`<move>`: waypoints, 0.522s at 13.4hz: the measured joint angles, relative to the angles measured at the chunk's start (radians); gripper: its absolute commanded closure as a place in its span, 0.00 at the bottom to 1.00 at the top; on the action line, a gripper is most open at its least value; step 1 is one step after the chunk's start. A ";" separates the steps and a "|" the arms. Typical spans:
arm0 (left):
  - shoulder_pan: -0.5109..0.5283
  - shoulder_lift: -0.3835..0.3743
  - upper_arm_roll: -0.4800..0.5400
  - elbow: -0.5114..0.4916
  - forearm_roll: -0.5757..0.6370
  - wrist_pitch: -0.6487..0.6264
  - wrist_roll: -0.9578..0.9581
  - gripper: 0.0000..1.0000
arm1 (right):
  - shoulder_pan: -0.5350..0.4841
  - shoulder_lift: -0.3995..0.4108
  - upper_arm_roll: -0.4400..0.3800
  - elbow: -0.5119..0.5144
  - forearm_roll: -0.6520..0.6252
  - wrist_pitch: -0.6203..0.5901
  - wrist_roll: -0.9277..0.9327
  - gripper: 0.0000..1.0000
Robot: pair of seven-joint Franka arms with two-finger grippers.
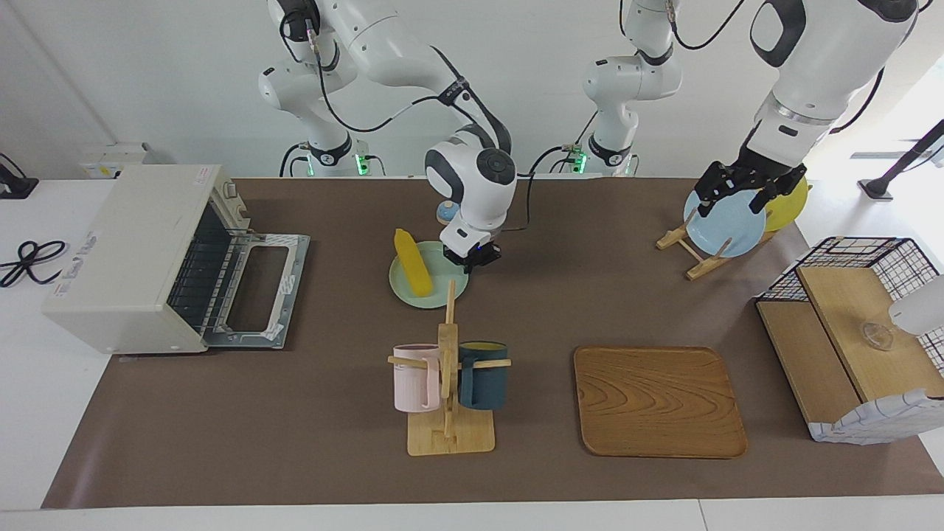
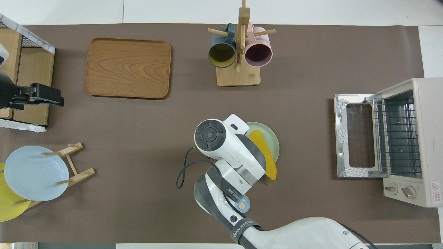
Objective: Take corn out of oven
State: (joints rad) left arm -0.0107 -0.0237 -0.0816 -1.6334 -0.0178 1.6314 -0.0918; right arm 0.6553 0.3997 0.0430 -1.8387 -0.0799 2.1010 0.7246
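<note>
Oven door down flat on bench, rack mouth unblocked. Bare bench between door and green plate. Mug rack well clear of plate, farther from robots. Right pincer shut on plate's rim. Left pincer open high beside plate stand, well apart.
</note>
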 measured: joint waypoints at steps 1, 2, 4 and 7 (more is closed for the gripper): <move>0.000 0.000 0.000 -0.001 0.000 0.001 0.000 0.00 | -0.005 0.000 0.000 0.003 0.000 0.002 0.000 0.74; 0.000 0.000 0.000 -0.004 0.000 0.003 0.000 0.00 | -0.010 0.001 -0.001 0.004 0.000 0.019 0.000 0.59; 0.000 -0.002 0.000 -0.016 0.000 0.012 0.000 0.00 | -0.013 0.005 -0.003 0.005 0.000 0.070 0.000 0.46; 0.000 -0.009 -0.001 -0.037 0.000 0.024 0.000 0.00 | -0.010 0.005 -0.002 0.041 0.000 0.099 -0.001 0.47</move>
State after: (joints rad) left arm -0.0108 -0.0330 -0.0824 -1.6709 -0.0178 1.6557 -0.0918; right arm 0.6457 0.4046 0.0415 -1.7980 -0.0799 2.2003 0.7240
